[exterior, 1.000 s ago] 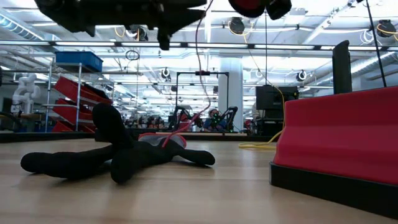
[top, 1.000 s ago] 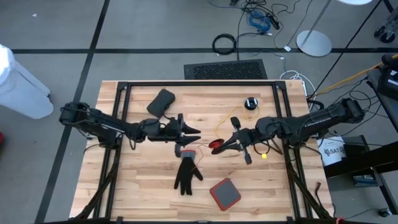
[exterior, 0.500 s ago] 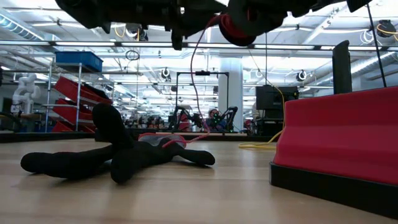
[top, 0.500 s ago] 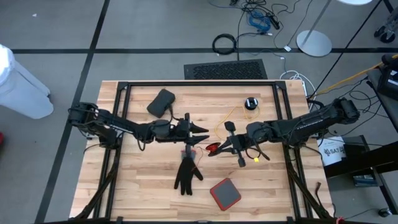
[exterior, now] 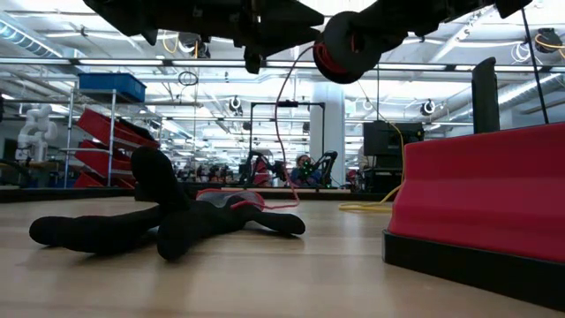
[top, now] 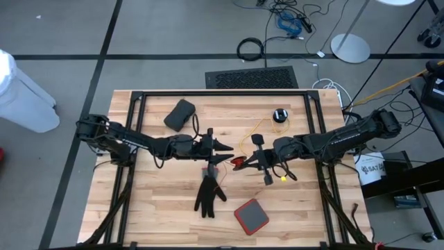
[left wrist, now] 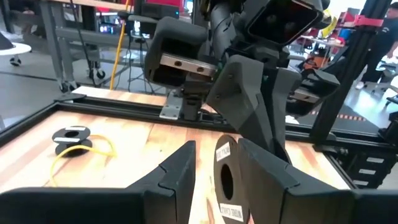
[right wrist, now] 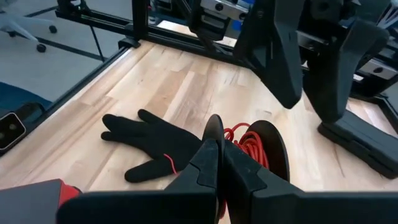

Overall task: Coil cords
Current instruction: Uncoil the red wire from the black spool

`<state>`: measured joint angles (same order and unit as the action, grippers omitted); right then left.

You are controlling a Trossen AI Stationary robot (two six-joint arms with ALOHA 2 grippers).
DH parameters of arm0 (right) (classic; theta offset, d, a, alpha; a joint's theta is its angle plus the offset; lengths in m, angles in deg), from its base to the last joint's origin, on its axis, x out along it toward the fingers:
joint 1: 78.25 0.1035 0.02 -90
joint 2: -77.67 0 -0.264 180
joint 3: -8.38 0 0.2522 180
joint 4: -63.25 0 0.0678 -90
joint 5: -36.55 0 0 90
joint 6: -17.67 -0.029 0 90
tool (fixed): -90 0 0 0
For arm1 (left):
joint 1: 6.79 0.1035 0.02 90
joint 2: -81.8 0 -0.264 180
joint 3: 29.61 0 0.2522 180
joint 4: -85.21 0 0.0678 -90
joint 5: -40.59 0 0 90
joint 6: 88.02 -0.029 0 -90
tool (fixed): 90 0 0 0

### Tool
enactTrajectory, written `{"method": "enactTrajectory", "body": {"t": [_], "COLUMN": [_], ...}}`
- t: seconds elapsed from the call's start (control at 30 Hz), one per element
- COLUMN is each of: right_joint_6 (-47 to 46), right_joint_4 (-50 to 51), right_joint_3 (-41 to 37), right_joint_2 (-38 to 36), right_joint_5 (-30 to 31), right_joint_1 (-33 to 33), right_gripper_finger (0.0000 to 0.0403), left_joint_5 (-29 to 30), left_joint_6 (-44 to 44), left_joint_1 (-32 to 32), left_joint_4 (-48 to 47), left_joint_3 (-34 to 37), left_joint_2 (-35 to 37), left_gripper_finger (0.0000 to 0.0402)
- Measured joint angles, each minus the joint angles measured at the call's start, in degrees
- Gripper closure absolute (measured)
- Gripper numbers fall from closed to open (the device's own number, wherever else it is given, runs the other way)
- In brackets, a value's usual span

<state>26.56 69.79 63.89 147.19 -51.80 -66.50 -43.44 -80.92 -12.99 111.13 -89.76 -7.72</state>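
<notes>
With the right gripper (top: 239,164) clamped on the spool (exterior: 346,46) of red cord (exterior: 281,132) above the bench (top: 159,201), and the left gripper (top: 225,149) open just opposite it, I would feed the trailing cord slowly, keeping tension so the turns sit evenly.

In the low view both arms were cut off by the top edge, so only the underside of the red spool (exterior: 353,44) and dark tool parts showed, and the red case (exterior: 481,199) at 3 o'clock ran off the right and bottom edges. From above, the thin yellow cord (top: 258,130) trailing from the black puck (top: 279,115) at 1 o'clock was too fine to follow past the right tool (top: 244,162), whose fingers hid only a small part of the spool. In the left wrist view the left tool (left wrist: 214,165) covered the table's near part, and the spool's printed label was too blurred to read.
</notes>
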Motion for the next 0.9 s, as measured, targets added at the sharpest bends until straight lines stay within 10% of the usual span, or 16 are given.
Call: {"method": "enactTrajectory", "body": {"t": [0.9], "right_joint_6": [2.7], "right_joint_4": [-3.4], "right_joint_3": [0.0], "right_joint_2": [0.0], "right_joint_5": [0.2], "right_joint_1": [0.0], "right_gripper_finger": [0.0403], "left_joint_5": [-2.4], "left_joint_6": [0.1], "left_joint_1": [-0.1], "left_joint_4": [-3.4], "left_joint_3": [-3.5], "left_joint_2": [-2.8], "left_gripper_finger": [0.0277]}}
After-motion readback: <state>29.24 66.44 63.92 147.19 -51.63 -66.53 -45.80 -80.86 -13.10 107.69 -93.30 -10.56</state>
